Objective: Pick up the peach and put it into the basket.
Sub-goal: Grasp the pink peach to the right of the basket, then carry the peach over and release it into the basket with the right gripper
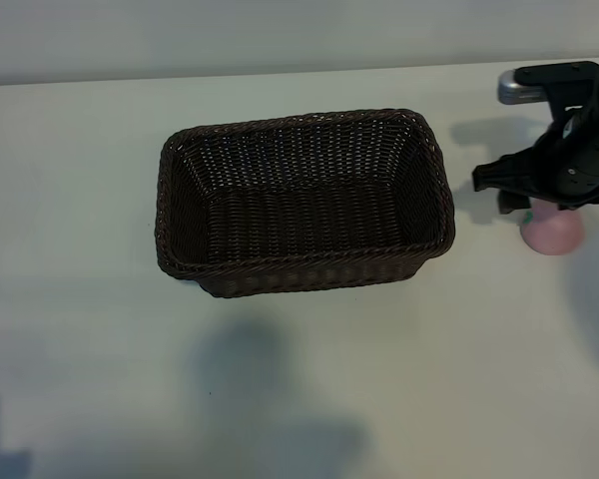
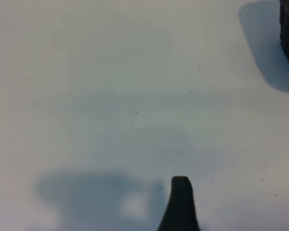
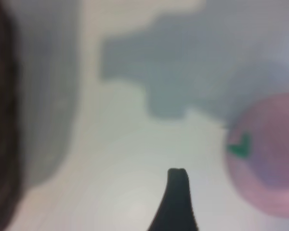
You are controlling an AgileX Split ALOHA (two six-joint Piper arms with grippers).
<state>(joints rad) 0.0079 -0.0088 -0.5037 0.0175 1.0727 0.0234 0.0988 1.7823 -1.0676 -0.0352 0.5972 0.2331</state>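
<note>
Sitting on the pale table [image 1: 100, 379], the basket [image 1: 304, 200] runs its long axis left to right, its open mouth facing up; it is dark-brown woven wicker, rectangular with rounded corners, a braided rim and deep sides that slope inward to a flat woven floor. Well to its right, apart from it, the peach [image 1: 552, 232] rests on the table, a small round matte pale-pink fruit; in the right wrist view its little green stem mark [image 3: 241, 146] shows on the side turned toward the basket. The right gripper [image 1: 524, 195] hangs directly over the peach, covering its upper part, black and angular, its fingers spread apart and not pinching the fruit; one dark fingertip [image 3: 177, 192] shows beside the peach, not touching it. The left gripper is out of the outside view; its wrist view shows one dark fingertip [image 2: 181, 202] over bare table, fingers spread wide, with a corner of the basket at the edge.
</note>
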